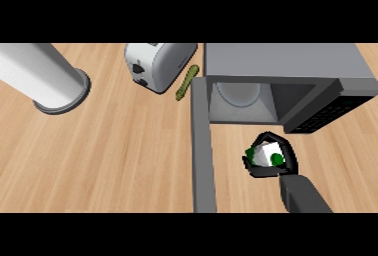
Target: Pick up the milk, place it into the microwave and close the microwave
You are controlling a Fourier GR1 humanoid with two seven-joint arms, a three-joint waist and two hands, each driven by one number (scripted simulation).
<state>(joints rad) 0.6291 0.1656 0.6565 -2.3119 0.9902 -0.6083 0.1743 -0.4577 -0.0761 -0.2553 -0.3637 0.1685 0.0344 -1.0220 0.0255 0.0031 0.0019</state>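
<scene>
Rising from the lower edge, a grey forearm ends in the right hand [272, 159], its black fingers curled round the milk [266, 153], a small white carton with green marks that shows only partly between them. So the picking up looks done; what remains, as I judge it, is carrying the carton forward into the microwave [295, 62], letting go, and swinging the door shut. Just ahead of the hand the oven's cavity stands open, with a pale round plate [238, 93] on its floor, and the black control panel [328, 112] lies ahead and slightly to the hand's right. To the hand's left the open door [203, 150] juts out toward us as a long grey bar, near the hand but not touching it; it seems to leave the path to the opening free, yet it will have to be reached afterwards. Farther left, well apart from the hand, are a toaster [156, 65], a thin green stalk-like thing [187, 82] beside it, and a pale cylinder [40, 75] on a grey base. No left hand shows anywhere.
</scene>
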